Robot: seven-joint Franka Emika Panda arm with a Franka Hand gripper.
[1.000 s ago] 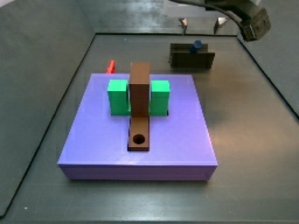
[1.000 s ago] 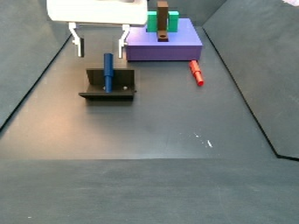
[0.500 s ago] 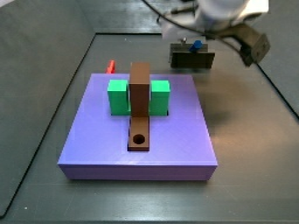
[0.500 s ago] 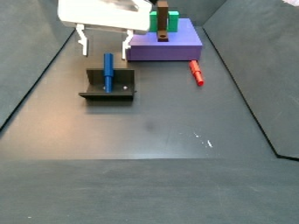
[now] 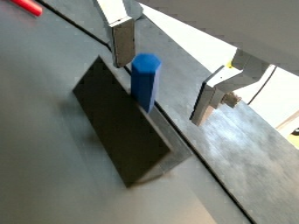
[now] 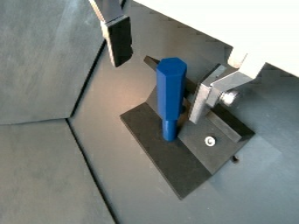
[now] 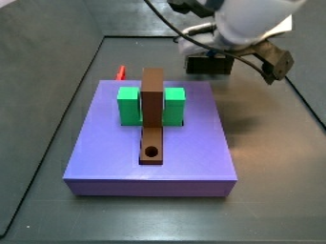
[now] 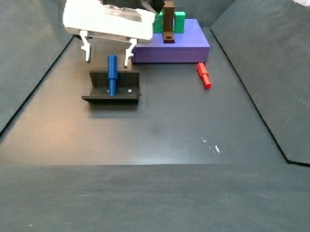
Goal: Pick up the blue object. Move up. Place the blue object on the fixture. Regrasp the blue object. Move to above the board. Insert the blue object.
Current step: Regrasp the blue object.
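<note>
Fixture sits nearest on the dark tabletop in a side view, with the blue object standing upright in it. Just above, the hand hangs with its fingers apart, one on either side of the peg's top and touching nothing. In both wrist views the silver fingers flank the blue object with clear gaps, and its lower end goes into the fixture. Farther back lies the red peg on the tabletop, beside the board. On the board stand the green block and the brown bar.
</note>
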